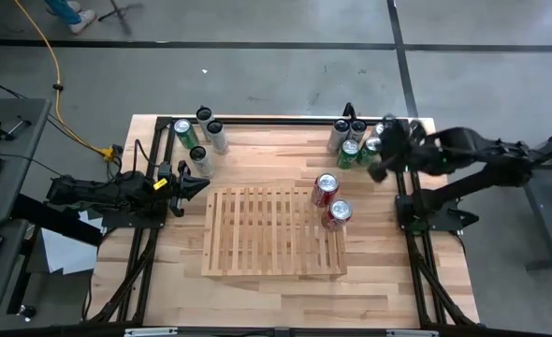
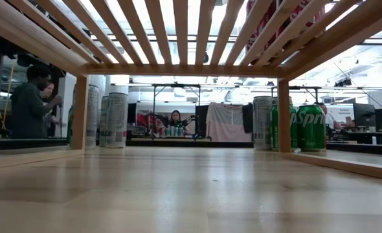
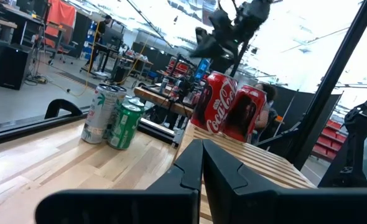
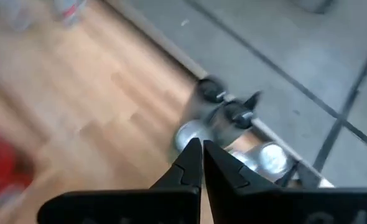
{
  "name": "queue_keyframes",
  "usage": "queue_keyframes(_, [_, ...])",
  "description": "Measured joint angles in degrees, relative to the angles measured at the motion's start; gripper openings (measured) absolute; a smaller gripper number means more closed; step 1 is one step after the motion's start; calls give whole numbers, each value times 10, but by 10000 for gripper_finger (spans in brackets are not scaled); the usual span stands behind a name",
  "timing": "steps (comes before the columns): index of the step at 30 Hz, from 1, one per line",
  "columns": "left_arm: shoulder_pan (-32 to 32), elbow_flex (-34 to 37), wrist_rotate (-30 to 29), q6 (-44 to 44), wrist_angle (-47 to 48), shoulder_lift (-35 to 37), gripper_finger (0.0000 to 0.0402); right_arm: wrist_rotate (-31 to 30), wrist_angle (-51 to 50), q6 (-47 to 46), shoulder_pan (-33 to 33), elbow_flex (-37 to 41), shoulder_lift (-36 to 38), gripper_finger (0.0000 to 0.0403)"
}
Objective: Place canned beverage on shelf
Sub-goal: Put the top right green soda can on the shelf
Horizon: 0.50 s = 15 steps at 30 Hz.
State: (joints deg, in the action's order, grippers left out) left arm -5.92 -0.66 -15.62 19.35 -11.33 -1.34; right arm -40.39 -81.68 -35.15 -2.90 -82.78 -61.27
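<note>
At the table's left edge we see the left gripper [image 1: 201, 183], fingers pressed together and holding nothing, resting just beside the left side of the shelf [image 1: 273, 231]. Behind it, near the table's back edge, stands a group of four cans [image 1: 199, 136], some silver, some green. The slatted shelf lies in the middle of the table [image 1: 257, 300]. Two red cans [image 1: 330, 201] stand upright on its right end, one behind the other, close together. Further right, at the back right corner, we find a cluster of silver and green cans [image 1: 352, 142]. The right gripper [image 1: 381, 171] hangs above that cluster, its fingers [image 4: 190, 163] closed on nothing. In the room beyond the table, we make out a person [image 2: 29, 107] standing at the left.
</note>
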Motion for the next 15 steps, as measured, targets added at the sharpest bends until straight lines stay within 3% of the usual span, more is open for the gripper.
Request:
queue_keyframes(3, [0, 0, 0, 0, 0, 0, 3, 13, 53, 59, 75, 0, 8, 0])
queue_keyframes(9, [0, 0, 0, 0, 0, 0, 3, 122, 142, 140, 231, 0, 7, 7])
queue_keyframes(12, [0, 0, 0, 0, 0, 0, 3, 213, 148, 160, 319, 0, -4, 39])
queue_keyframes(15, [0, 0, 0, 0, 0, 0, 3, 279, 142, 151, 395, 18, -19, 96])
